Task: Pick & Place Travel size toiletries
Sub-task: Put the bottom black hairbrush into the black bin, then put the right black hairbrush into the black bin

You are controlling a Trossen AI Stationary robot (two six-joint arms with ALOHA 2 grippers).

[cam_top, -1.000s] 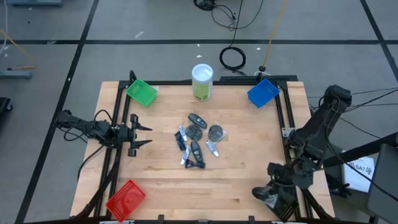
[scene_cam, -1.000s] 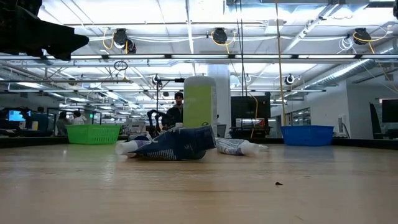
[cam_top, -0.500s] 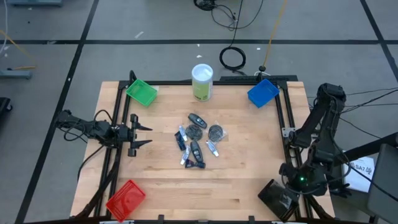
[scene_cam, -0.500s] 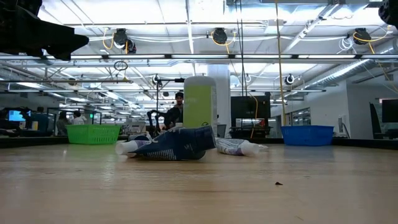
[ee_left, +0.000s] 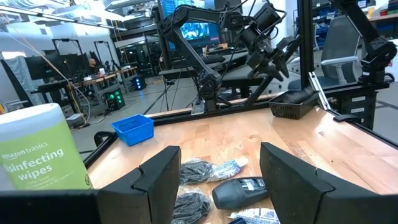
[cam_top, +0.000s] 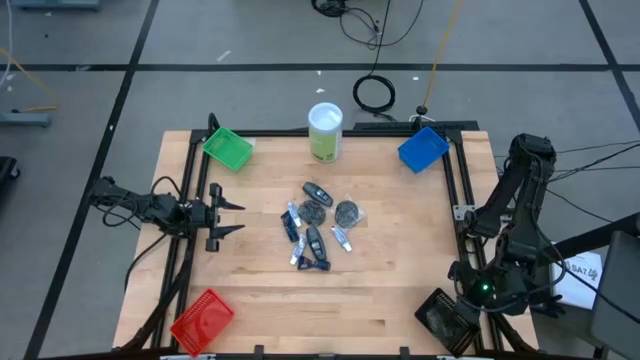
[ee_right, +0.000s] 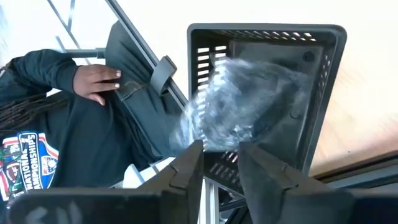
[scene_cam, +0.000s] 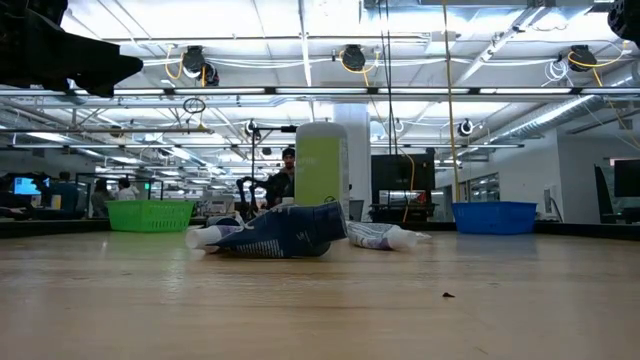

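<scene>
The travel size toiletries (cam_top: 315, 225) lie in a loose pile mid-table: blue-and-white tubes, dark bottles and round dark, crumpled bundles in clear sachets, also seen in the low view (scene_cam: 280, 230) and the left wrist view (ee_left: 239, 190). One silvery sachet (ee_right: 249, 102) lies inside a black bin (cam_top: 445, 315) at the table's near right corner. My right gripper (ee_right: 221, 149) hovers open just above that bin, beside the sachet's lower end. My left gripper (cam_top: 232, 218) waits open at the table's left side, pointing at the pile.
A tall white-and-green wipes canister (cam_top: 325, 130) stands behind the pile. A green bin (cam_top: 228, 148) sits at the far left, a blue bin (cam_top: 422, 148) at the far right, a red bin (cam_top: 203, 318) at the near left. A person (ee_right: 99, 81) stands beyond the black bin.
My right arm has drawn back from over the black bin toward the table's right edge, uncovering the bin in the high view; it has stayed still for the last half second. The left arm and the pile have not moved.
</scene>
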